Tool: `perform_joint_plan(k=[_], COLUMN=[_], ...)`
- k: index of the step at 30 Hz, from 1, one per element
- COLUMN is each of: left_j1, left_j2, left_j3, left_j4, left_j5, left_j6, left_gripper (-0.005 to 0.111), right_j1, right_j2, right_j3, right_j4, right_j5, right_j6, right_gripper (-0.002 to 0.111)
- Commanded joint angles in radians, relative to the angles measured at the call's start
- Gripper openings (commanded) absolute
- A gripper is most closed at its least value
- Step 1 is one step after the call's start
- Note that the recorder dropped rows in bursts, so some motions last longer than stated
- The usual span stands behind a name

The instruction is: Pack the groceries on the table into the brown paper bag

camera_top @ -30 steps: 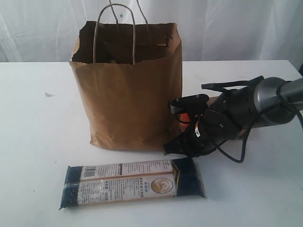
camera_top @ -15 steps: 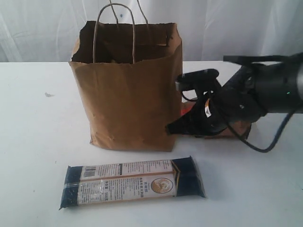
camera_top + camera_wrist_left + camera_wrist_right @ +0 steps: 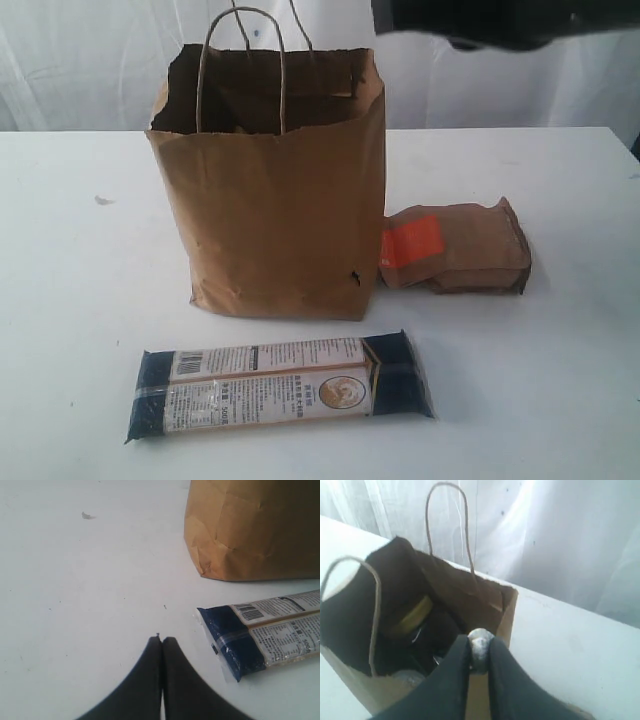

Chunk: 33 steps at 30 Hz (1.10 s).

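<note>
Moved: we see the right arm up at the top edge of the exterior view; a second ago it lay low beside the bag, over the pouch, which now shows whole.
Table: we see a wide white top that carries everything else.
Brown paper bag: it stands upright near the middle of the table with its mouth open upward. We make out a jar with a gold lid inside, among dark shapes we cannot name.
Noodle pack: it lies flat on the table in front of the bag and apart from it. Its long axis runs left to right across the exterior view, the right end a little higher in the picture. The ends are dark blue, and the printed label faces up.
Pouch: brown, it lies flat at the right of the bag. Its long axis also runs left to right, and the orange-labelled end points at the bag's lower right corner. We cannot tell whether it touches the bag.
Left gripper: we see the jaws pressed together with nothing between them. It hangs low over bare table, near the dark-blue left end of the noodle pack.
Right gripper: it is high up, not yet over the bag's open mouth, with its jaws clamped on the candy.
Wrapped candy: small, round and silvery, it sits pinched between the right fingertips, not yet over the bag.
</note>
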Motion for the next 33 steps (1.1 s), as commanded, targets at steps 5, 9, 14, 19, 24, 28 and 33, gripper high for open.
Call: perform_joint_plan(k=[5, 9, 14, 19, 24, 28, 33], left_j1=[0.002, 0.002, 0.002, 0.002, 0.002, 0.002, 0.002], left_j2=[-0.004, -0.004, -0.004, -0.004, -0.004, -0.004, -0.004], left_j3=[0.004, 0.004, 0.004, 0.004, 0.004, 0.004, 0.004], left_j4=[-0.007, -0.007, -0.007, -0.007, -0.007, -0.007, -0.007], left_j5=[0.001, 0.001, 0.001, 0.001, 0.001, 0.001, 0.001], left_j6=[0.002, 0.002, 0.002, 0.002, 0.002, 0.002, 0.002], left_gripper=[0.000, 0.000, 0.000, 0.000, 0.000, 0.000, 0.000], right_j1=[0.039, 0.039, 0.039, 0.039, 0.039, 0.039, 0.039], right_j2=[0.177, 0.284, 0.410, 0.496, 0.551, 0.560, 0.554], right_j3=[-0.258, -0.354, -0.462, -0.537, -0.583, -0.587, -0.587], right_j4=[0.057, 0.152, 0.199, 0.223, 0.269, 0.284, 0.318], right_j5=[0.109, 0.164, 0.201, 0.267, 0.342, 0.363, 0.394], right_j6=[-0.061, -0.136, -0.167, -0.196, -0.232, -0.232, -0.261], right_gripper=[0.003, 0.003, 0.003, 0.003, 0.003, 0.010, 0.031])
